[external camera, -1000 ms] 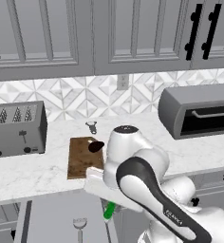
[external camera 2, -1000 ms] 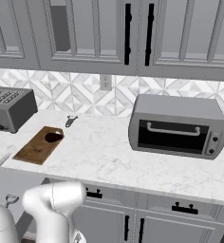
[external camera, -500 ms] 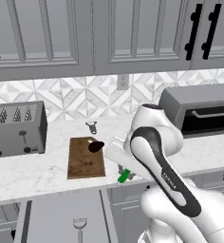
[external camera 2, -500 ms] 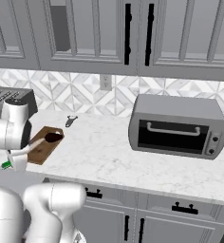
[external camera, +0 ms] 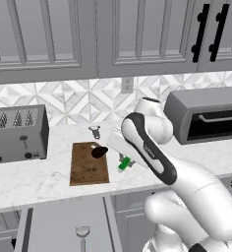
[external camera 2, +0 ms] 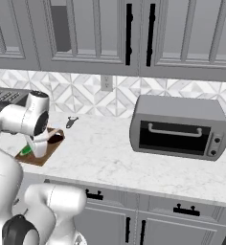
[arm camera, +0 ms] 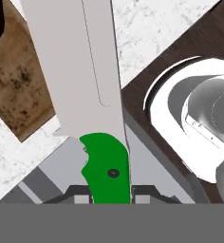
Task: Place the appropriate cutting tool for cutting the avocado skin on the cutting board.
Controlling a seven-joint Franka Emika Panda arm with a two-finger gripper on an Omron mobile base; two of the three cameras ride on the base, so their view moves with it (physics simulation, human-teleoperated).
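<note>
My gripper [external camera: 127,160] is shut on the cutting tool, a small knife with a green handle [external camera: 123,164], and holds it just right of the cutting board [external camera: 87,170] near the counter's front edge. In the hand view the green handle [arm camera: 107,171] sits between my fingertips [arm camera: 77,194] and the pale blade [arm camera: 80,71] points away, beside the board's corner [arm camera: 16,95]. The dark avocado [external camera: 99,152] lies on the board's far right part. From the right base view, my gripper [external camera 2: 30,149] hangs over the board [external camera 2: 42,158] next to the avocado [external camera 2: 56,139].
A toaster [external camera: 17,133] stands left of the board and a toaster oven [external camera: 206,115] to the right. A small metal utensil [external camera: 94,131] lies behind the board. Below the counter an open drawer [external camera: 49,226] holds a grey round-headed utensil [external camera: 82,231].
The arm has lifted the knife from below the counter's front edge up to counter height and carried it back, next to the board. The jaws stayed shut on it.
</note>
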